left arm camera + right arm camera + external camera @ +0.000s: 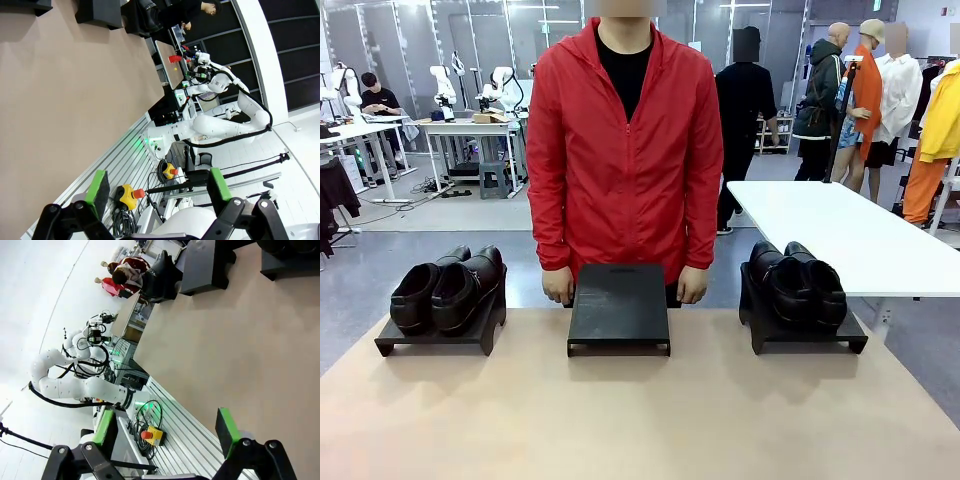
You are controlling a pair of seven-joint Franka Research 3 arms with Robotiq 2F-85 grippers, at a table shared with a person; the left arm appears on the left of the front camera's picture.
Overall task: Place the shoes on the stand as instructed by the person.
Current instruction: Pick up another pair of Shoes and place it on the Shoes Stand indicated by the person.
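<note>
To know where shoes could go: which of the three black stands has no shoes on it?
The middle stand, directly before the person; the left and right stands each carry a pair.

Table (640, 420): 3 stands in a row; left stand (440, 335) and right stand (805, 330) each bear 1 shoe pair (450, 290) (798, 282); middle stand (619, 308) bare, person (625, 150) behind

A tan worktop (640, 420) fills the foreground. Beyond it lies a grey floor (450, 215), with a white table (840, 235) to the right and white workbenches (470, 135) far left. Grey panelled walls (410, 50) close the back under even indoor light.
</note>
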